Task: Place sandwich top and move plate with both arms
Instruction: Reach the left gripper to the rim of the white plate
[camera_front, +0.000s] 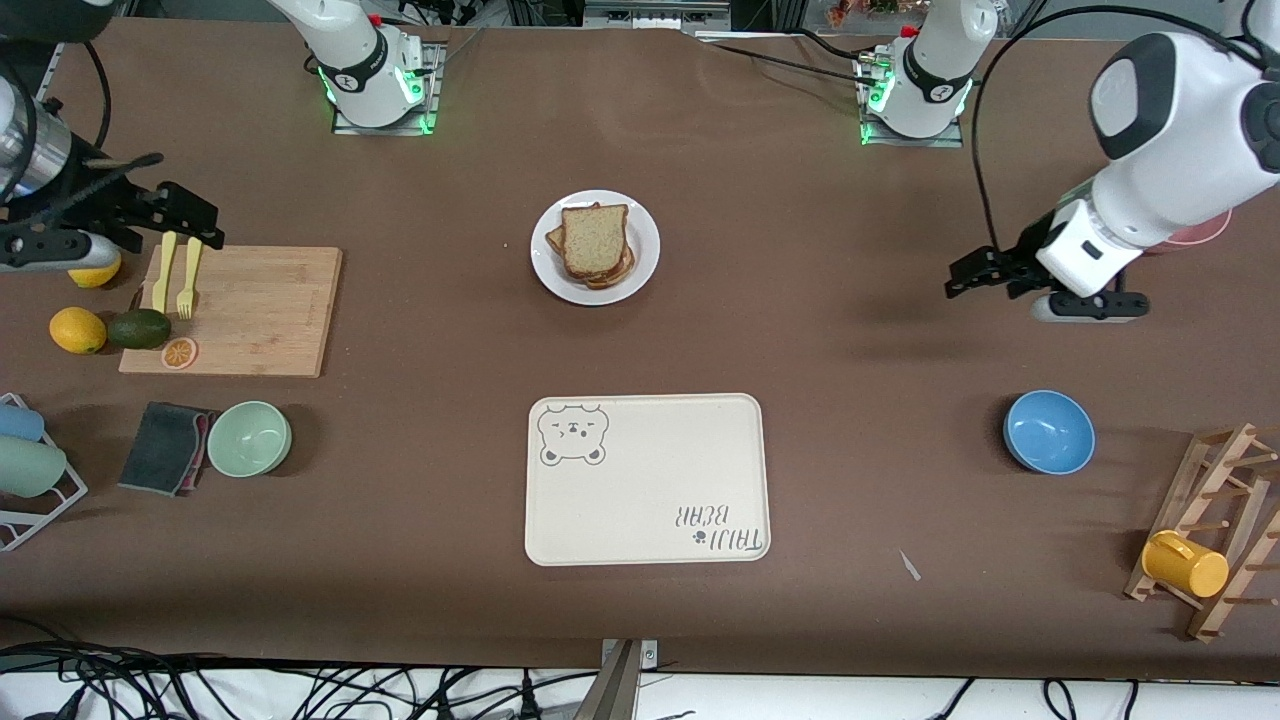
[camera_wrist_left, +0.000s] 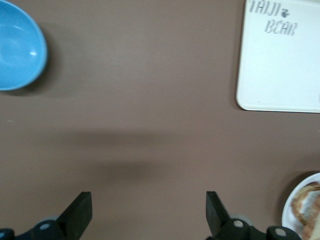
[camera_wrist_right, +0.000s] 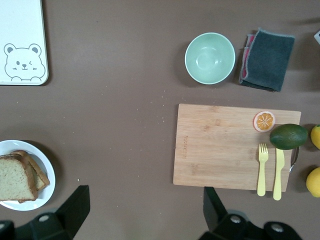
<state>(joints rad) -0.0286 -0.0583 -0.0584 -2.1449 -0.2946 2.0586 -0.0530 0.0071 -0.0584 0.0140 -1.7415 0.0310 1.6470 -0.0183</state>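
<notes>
A light-brown wholegrain sandwich top (camera_front: 594, 238) lies flat atop stacked slices on a small round white plate (camera_front: 643, 246), upper centre of the front view, above the cream tray.

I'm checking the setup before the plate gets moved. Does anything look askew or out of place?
Mostly tidy. The sandwich top lies twisted on the stack on the plate, lower slices poking out at the edges. A yellow mug lies on its side on the wooden rack. Both the left gripper and right gripper hover open, apart from the plate.
</notes>
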